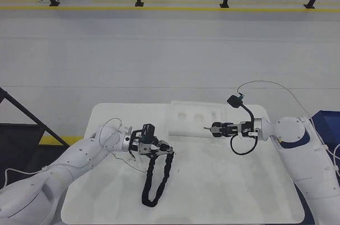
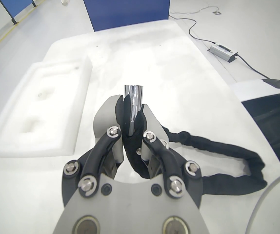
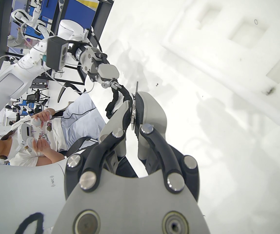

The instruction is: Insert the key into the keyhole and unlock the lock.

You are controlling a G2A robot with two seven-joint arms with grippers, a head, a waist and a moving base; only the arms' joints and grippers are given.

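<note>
**Left wrist view: lock (image 2: 133, 98) clamped in my left hand (image 2: 131, 105), key (image 3: 136, 89) pinched in my right hand (image 3: 134, 101)**

My left hand is closed on the lock's shiny metal barrel, held over the white counter (image 1: 226, 191) with its free end pointing away from my wrist. I cannot see the keyhole itself. The black fabric-sleeved chain (image 2: 218, 147) trails from the barrel in a loop on the counter.

My right hand is clenched on the key's flat head. The thin blade sticks out past the fingertips toward the lock, well apart from it.

I judge the barrel hard, smooth and slippery, so a padded grip across its middle suits it. The chain looks limp and fairly heavy, and may drag the barrel off line. The key seems light, stiff and thin, best held flat by its head.

A white foam tray (image 1: 192, 121) lies beyond.
</note>
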